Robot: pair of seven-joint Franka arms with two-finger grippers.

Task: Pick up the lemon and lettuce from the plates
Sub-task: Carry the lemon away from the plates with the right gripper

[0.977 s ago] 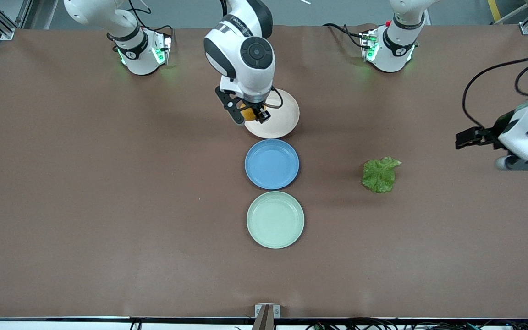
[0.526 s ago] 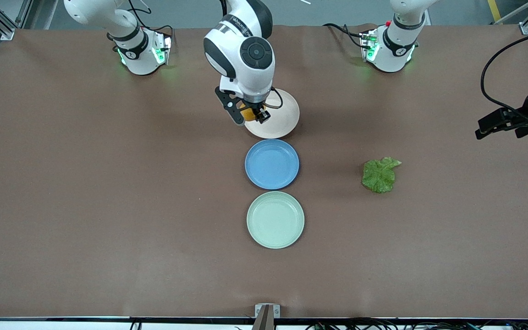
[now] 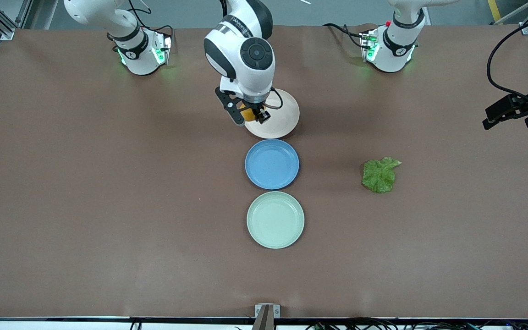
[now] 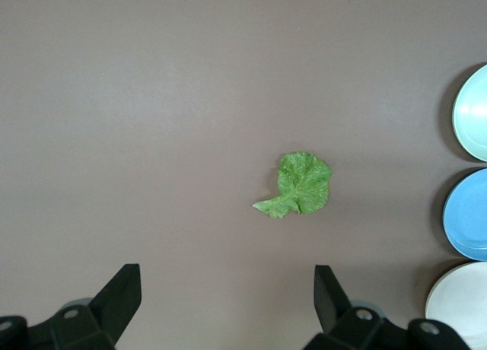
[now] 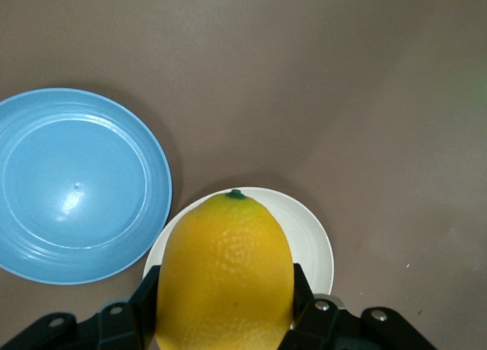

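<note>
My right gripper (image 3: 249,117) is shut on the lemon (image 3: 246,114), holding it well above the edge of the beige-pink plate (image 3: 281,120). In the right wrist view the yellow lemon (image 5: 226,270) fills the gap between the black fingers (image 5: 147,293), with that plate (image 5: 313,243) under it. The lettuce (image 3: 379,175) lies on the bare table toward the left arm's end, on no plate. My left gripper (image 3: 491,117) hangs open and empty over the table's edge at that end. Its wrist view shows the lettuce (image 4: 300,184) well below the left gripper (image 4: 228,278). The mint green plate (image 3: 275,220) is empty.
An empty blue plate (image 3: 272,164) sits between the beige-pink and mint green plates, the three in a row down the table's middle. Both arm bases (image 3: 142,52) stand along the table's robot edge. A black cable (image 3: 502,59) loops above the left gripper.
The left gripper has drawn away from the lettuce toward the left arm's end of the table, still open. The right gripper stays shut on the lemon, almost unmoved.
</note>
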